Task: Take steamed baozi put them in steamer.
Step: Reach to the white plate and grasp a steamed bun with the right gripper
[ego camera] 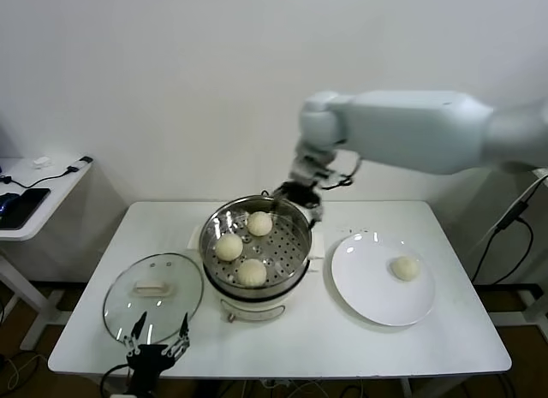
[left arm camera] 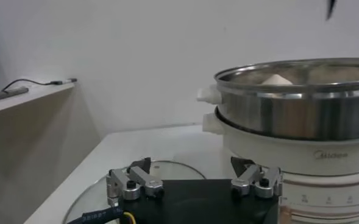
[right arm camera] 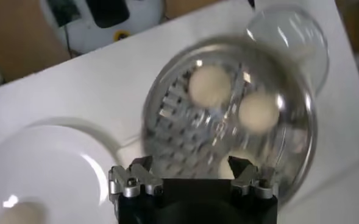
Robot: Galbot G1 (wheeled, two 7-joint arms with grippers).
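The steamer stands mid-table with three baozi on its perforated tray: one at the back, one at the left, one at the front. A fourth baozi lies on the white plate to the right. My right gripper hovers over the steamer's far rim, open and empty. In the right wrist view it looks down on the steamer and its three baozi. My left gripper is parked open at the front edge, beside the steamer.
The round glass lid lies flat on the table left of the steamer, just ahead of my left gripper. A side table with cables stands at far left. A wall runs behind the table.
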